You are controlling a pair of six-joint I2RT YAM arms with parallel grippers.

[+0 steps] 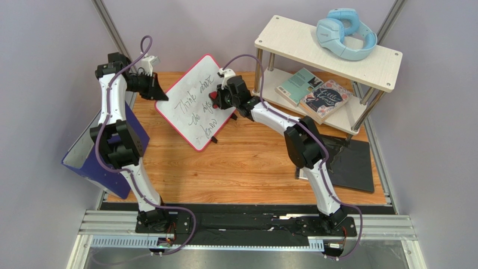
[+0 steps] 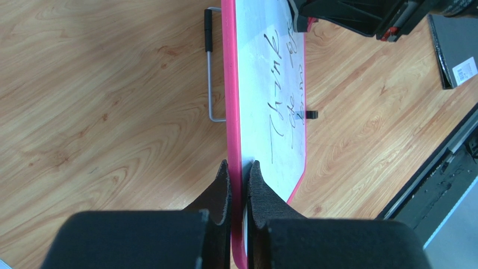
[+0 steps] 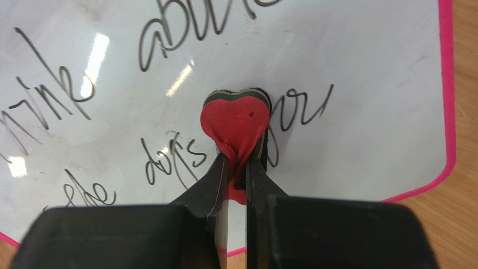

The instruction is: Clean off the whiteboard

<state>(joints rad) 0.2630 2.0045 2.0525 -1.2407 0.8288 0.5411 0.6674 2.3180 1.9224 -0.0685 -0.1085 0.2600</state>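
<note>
While the board (image 1: 193,103) stands tilted toward the far left of the worktop (image 1: 247,168), its pink rim is pinched at one corner by the left tool (image 2: 239,168), whose pads are closed on the edge. A red heart-shaped eraser (image 3: 234,120) is clamped in the right tool (image 3: 238,165) and laid against the white face, in the midst of the writing — just beside the word "dogs". Nearly all of the lettering is unwiped, so the task is judged to be near its start.

For the stroke to be done well, the eraser should be held flat, pressed evenly, and swept along the lines of script rather than across them. The pressure must be met by the left grip, since the board appears to rest only on small feet and a wire stand and could be pushed back or twisted. Short overlapping passes are advised — the eraser is small against the board. The rim should not be overrun, lest the eraser be dragged from the pads.
</note>
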